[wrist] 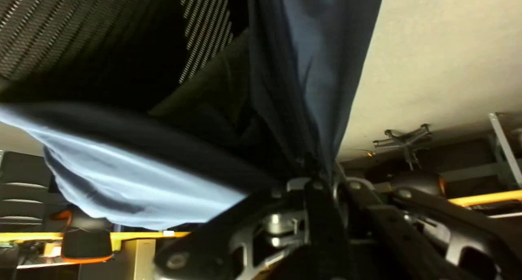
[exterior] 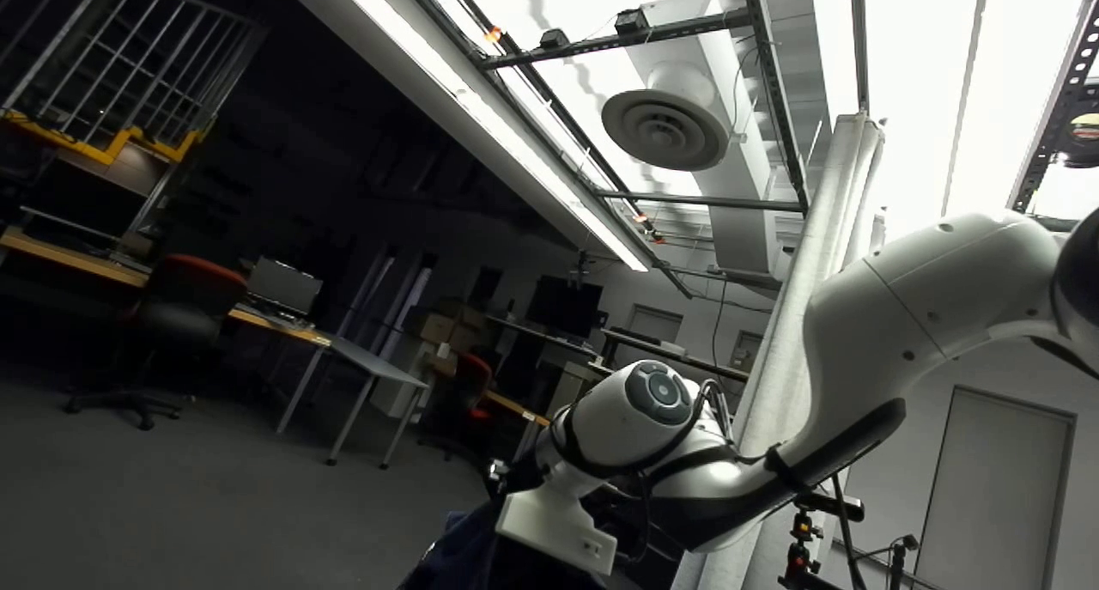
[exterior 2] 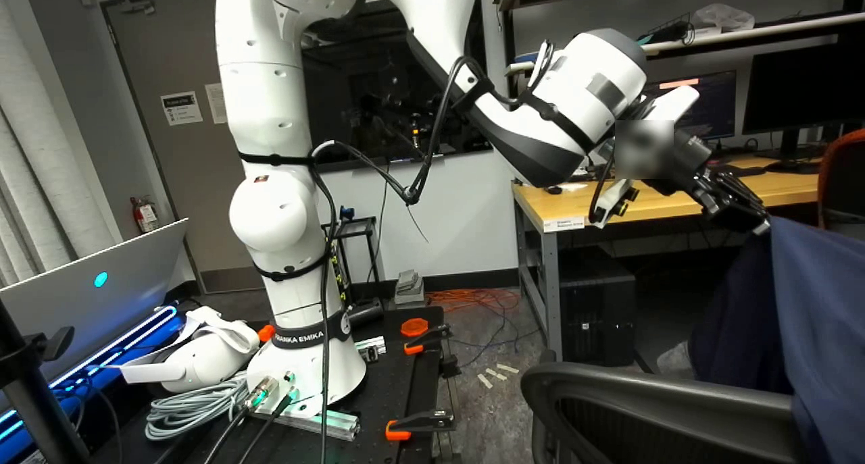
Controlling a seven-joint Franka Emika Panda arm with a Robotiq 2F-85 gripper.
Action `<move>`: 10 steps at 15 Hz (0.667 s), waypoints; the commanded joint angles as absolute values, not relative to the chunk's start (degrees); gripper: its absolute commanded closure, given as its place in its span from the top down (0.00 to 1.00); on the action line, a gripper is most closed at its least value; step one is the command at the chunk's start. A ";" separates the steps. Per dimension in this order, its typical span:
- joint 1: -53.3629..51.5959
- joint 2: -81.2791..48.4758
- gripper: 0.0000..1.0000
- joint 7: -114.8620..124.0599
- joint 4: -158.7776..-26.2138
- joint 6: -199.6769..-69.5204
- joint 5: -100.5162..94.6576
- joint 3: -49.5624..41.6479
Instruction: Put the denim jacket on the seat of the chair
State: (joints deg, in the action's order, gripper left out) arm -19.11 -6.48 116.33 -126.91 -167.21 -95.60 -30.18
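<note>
Mid-blue, the denim jacket point(exterior 2: 824, 308) hung below the claw point(exterior 2: 763, 226), whose jaws were closed on the jacket's upper end. The long axis of the hanging cloth ran downward. In an exterior view, the chair point(exterior 2: 662, 390) stood below and mostly left of the grip, at the near right of the scene; the jacket hid its right end, contact undetermined. The seat was not identifiable. Judgement: correct release required the jacket centred over the seat.
</note>
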 commanded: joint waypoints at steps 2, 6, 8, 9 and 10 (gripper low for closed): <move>-22.71 5.79 0.01 124.87 -131.43 -165.86 -104.85 -27.03; -23.79 10.87 0.01 126.11 -133.32 -165.83 -104.26 -24.13; -24.09 12.49 0.01 126.22 -133.56 -166.10 -103.41 -22.73; -24.29 12.90 0.01 126.19 -133.40 -166.46 -102.70 -22.02; -24.38 13.27 0.01 126.04 -133.34 -167.02 -101.94 -21.43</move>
